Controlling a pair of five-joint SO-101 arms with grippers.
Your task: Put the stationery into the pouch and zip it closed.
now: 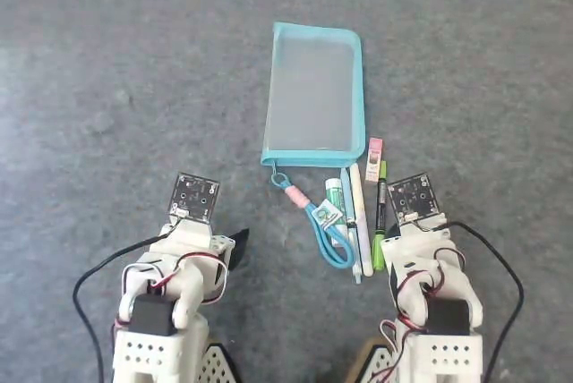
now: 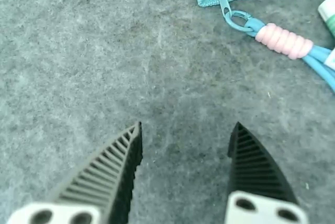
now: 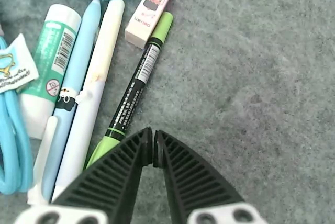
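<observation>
The light-blue translucent pouch [image 1: 313, 97] lies flat at the table's middle, its zipper pull [image 2: 225, 4] at the near left corner with a pink-beaded blue strap [image 1: 327, 231]. Just near of it lie a glue stick [image 3: 44, 67], a pale blue pen [image 3: 76, 82], a white pen [image 3: 99, 77], a green marker [image 3: 138, 82] and a pink eraser [image 3: 152, 7]. My left gripper [image 2: 186, 127] is open over bare cloth, short of the zipper pull. My right gripper [image 3: 153, 132] is shut and empty, its tips beside the marker's near end.
A grey felt cloth [image 1: 107, 114] covers the whole table, with wide free room left of the pouch and right of the eraser. Both arm bases stand at the near edge, with cables [image 1: 85, 289] trailing beside them.
</observation>
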